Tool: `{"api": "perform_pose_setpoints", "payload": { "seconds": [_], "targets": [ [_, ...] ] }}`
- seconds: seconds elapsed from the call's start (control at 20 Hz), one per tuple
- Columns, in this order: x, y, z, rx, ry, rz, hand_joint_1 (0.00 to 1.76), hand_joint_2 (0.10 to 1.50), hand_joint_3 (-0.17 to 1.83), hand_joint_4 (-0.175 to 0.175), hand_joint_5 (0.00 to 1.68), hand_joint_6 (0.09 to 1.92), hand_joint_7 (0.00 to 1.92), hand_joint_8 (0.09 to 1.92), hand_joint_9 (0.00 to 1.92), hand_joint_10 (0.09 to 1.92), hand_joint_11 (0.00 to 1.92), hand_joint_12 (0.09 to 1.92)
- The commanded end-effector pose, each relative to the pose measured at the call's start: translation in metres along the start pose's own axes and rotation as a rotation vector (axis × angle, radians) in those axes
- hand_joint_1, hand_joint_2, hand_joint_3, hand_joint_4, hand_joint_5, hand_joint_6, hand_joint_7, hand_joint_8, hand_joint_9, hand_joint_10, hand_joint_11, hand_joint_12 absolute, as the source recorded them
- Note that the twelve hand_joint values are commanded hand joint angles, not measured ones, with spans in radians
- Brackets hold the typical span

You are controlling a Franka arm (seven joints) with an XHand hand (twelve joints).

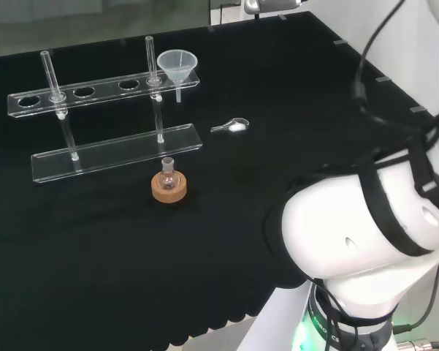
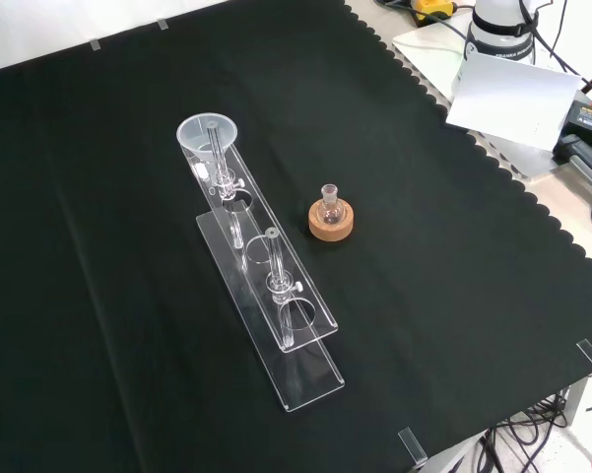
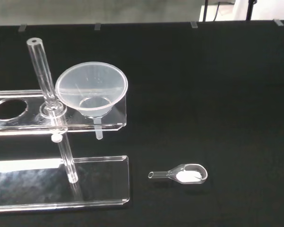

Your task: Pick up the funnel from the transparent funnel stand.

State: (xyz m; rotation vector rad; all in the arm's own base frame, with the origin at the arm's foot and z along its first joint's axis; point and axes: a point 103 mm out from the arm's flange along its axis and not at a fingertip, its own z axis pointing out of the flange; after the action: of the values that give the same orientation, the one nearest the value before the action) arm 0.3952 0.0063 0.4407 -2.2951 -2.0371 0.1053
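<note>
Clear plastic funnel (image 1: pixel 177 66) sitting upright in the end hole of the transparent funnel stand (image 1: pixel 102 89), upper middle of head view, spout down. Hand state: can't tell.

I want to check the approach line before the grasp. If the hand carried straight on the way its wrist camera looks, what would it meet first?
Probably the funnel, seated in the end hole of the transparent funnel stand; it lies nearest that line. The upright rod stands close beside it and might be met first. Depth is unclear.
</note>
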Motion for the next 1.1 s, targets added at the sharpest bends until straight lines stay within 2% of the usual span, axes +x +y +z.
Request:
{"api": "perform_pose_setpoints", "payload": {
  "seconds": [0.05,0.5,0.75,1.1],
  "targets": [
    [-0.011,0.071,0.021,0.022,0.002,-0.044,0.06,1.06,0.37,0.033,0.17,0.09,0.0,0.33,0.08,0.6,0.0,1.27],
    [0.008,0.128,0.062,0.083,0.022,-0.096,0.13,1.03,0.34,0.026,0.17,0.09,0.02,0.36,0.09,0.61,0.0,1.26],
    [0.022,0.142,0.079,0.1,0.02,-0.104,0.17,1.02,0.33,0.018,0.18,0.09,0.07,0.4,0.11,0.62,0.0,1.25],
    [0.022,0.154,0.092,0.136,-0.003,-0.089,0.27,0.98,0.29,0.006,0.19,0.09,0.09,0.46,0.17,0.66,0.0,1.27]
  ]
}}
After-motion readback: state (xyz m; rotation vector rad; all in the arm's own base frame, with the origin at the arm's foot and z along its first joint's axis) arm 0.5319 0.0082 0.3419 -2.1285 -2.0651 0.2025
